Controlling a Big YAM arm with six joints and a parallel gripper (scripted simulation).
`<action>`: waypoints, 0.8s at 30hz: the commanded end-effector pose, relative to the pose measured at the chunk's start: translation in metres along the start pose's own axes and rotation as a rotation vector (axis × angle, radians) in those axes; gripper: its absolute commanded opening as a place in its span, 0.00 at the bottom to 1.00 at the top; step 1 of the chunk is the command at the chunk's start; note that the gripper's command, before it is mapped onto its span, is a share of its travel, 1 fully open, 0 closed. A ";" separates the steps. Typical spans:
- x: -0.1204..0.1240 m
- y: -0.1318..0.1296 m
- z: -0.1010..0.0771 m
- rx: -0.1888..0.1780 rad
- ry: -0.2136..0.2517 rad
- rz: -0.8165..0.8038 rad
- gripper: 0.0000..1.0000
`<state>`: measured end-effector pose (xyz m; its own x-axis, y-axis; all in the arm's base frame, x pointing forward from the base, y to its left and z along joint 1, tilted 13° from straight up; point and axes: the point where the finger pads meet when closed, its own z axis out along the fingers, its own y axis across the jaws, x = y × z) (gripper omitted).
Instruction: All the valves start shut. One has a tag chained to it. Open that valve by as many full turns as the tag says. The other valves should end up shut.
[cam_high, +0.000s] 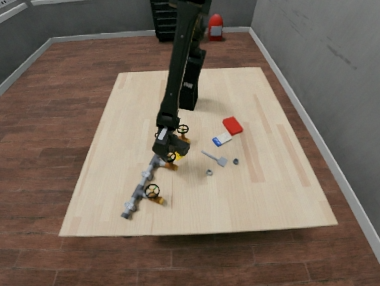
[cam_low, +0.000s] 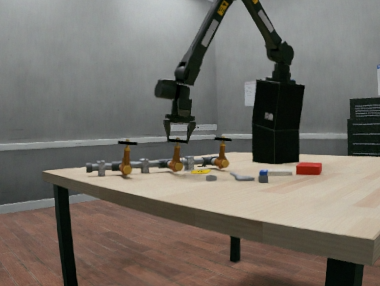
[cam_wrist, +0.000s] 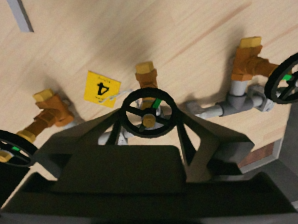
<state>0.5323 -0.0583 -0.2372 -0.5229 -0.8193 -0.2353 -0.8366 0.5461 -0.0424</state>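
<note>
A grey pipe (cam_high: 142, 184) (cam_low: 150, 163) (cam_wrist: 235, 104) with three brass valves lies on the wooden table (cam_high: 280, 200) (cam_low: 300, 210). My gripper (cam_high: 167, 154) (cam_low: 179, 139) (cam_wrist: 149, 112) is open just above the black handwheel (cam_wrist: 148, 112) of the middle valve (cam_low: 175, 161), coming down on it from above. A yellow tag (cam_wrist: 101, 88) (cam_low: 201, 171) (cam_high: 178, 156) marked 4 lies beside the middle valve. The near valve (cam_high: 154, 192) (cam_low: 125, 159) has its handwheel (cam_wrist: 9, 148) at the right edge of the wrist view. The far valve (cam_high: 183, 131) (cam_low: 222, 155) has its handwheel (cam_wrist: 287, 82) at the left edge of the wrist view.
A red block (cam_high: 232, 125) (cam_low: 308, 168), a blue-and-white piece (cam_high: 221, 140) (cam_low: 263, 175), a grey flat tool (cam_high: 215, 158) (cam_low: 242, 176) and small grey nuts (cam_high: 210, 172) (cam_high: 235, 161) lie right of the valves. The arm's black base (cam_high: 190, 85) (cam_low: 277, 122) stands at the table's back.
</note>
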 end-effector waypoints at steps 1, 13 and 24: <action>-0.003 -0.001 -0.002 0.001 -0.001 -0.351 0.00; -0.003 -0.001 -0.002 -0.002 0.000 -0.522 0.00; -0.003 -0.001 -0.002 -0.002 0.000 -0.524 1.00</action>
<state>0.5317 -0.0586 -0.2372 -0.0912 -0.9776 -0.1898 -0.9826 0.1193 -0.1425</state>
